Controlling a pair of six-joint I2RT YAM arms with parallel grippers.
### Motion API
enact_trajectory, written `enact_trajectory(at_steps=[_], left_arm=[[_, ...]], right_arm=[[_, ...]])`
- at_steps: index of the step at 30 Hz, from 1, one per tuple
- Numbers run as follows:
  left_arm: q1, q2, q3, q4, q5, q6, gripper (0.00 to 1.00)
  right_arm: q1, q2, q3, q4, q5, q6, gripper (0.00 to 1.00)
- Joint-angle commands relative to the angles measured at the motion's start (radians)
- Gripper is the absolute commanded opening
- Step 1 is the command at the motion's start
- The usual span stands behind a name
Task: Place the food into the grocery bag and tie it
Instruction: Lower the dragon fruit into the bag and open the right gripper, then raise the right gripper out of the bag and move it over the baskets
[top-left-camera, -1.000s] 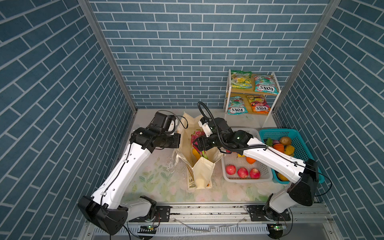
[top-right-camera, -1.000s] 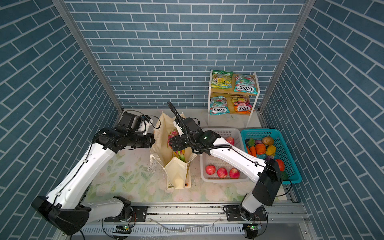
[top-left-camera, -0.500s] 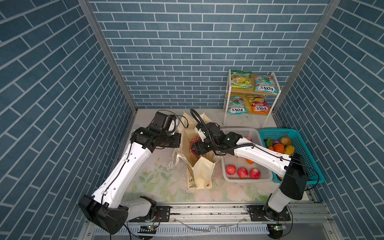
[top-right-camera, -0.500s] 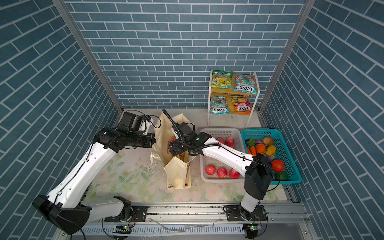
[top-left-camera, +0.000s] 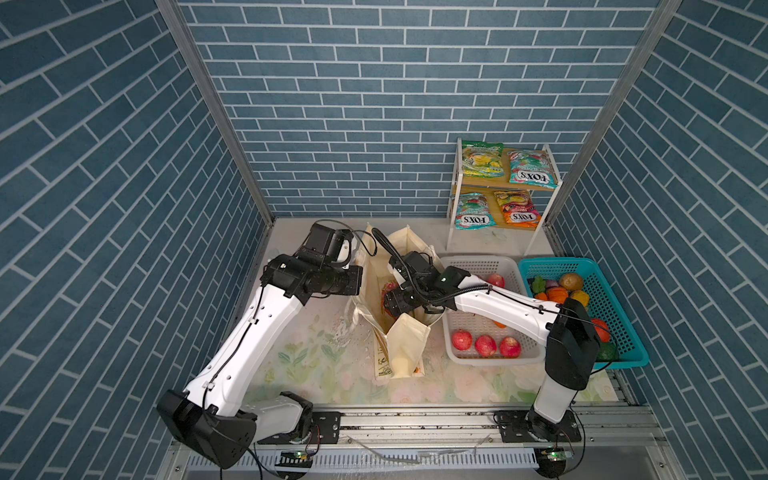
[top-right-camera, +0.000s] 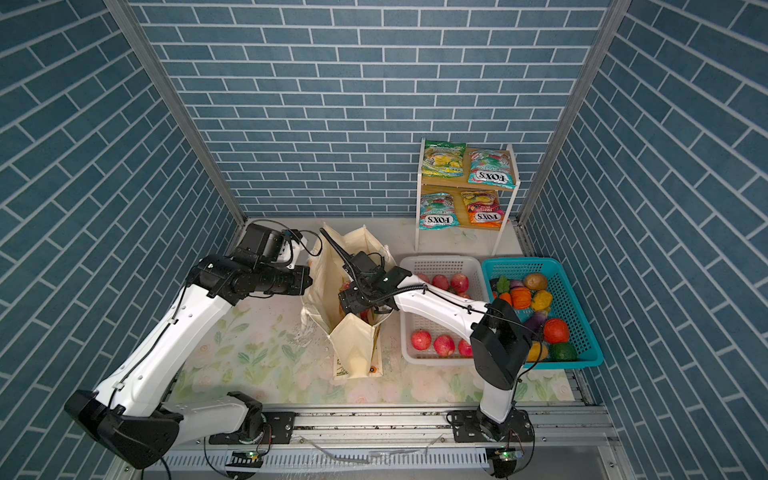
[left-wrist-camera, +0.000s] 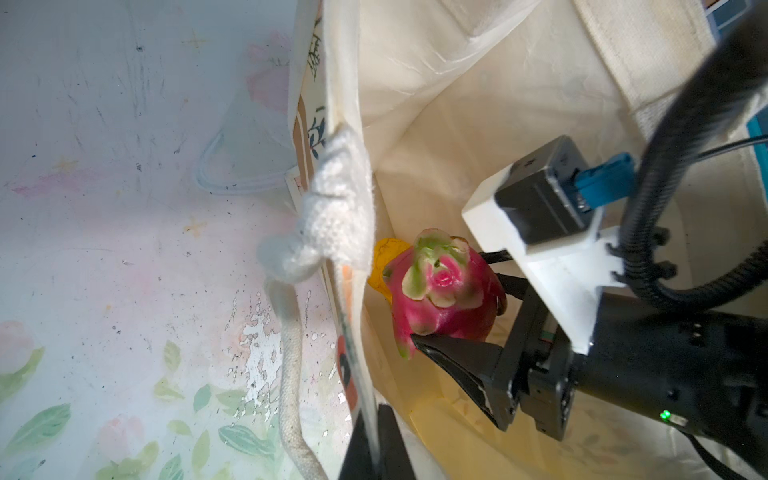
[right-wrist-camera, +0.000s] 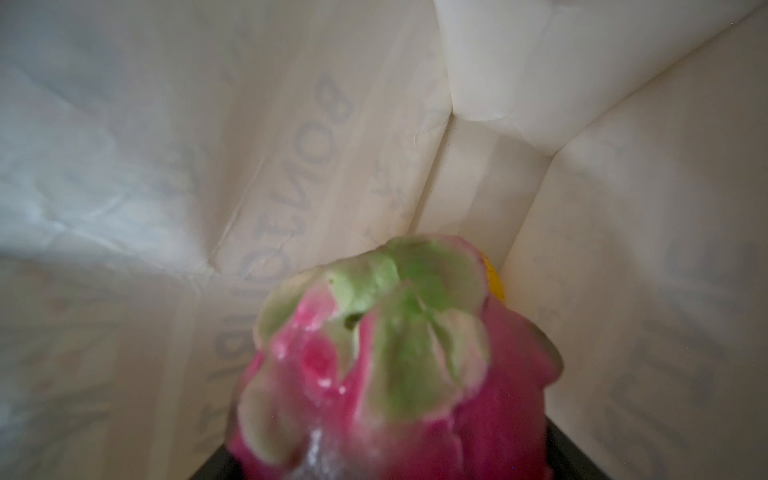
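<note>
Two grippers: left gripper pinches the grocery bag rim; right gripper clasps the dragon fruit inside. Release it low, clear of the walls.

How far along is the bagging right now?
Done: a yellow fruit lies in the bag.
In hand: the left hand pinches the bag's rim while the right hand holds a dragon fruit inside the mouth, not yet released.
Left: apples in the white basket, produce in the teal basket, four FOX'S packets on the shelf, then tying the open bag.
</note>
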Motion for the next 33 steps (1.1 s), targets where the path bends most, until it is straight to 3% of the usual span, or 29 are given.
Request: enact_trajectory(at_steps=[1,8,17,33], left_arm=[[-0.004,-0.007,0.012,0.03,0.0,0.007,0.0],[-0.003,-0.013,0.014,0.022,0.002,0.013,0.0],[-0.004,-0.022,0.01,0.014,-0.004,0.02,0.0],[-0.004,-0.039,0.0,0.006,-0.008,0.012,0.0]], right_arm=[[0.005,0.028,0.012,-0.007,0.03,-0.025,0.64],[0.011,0.071,0.062,-0.051,0.07,-0.026,0.8],[0.032,-0.005,0.099,-0.065,0.122,-0.069,0.98],[0.032,-0.214,0.334,-0.189,0.229,-0.106,0.99]])
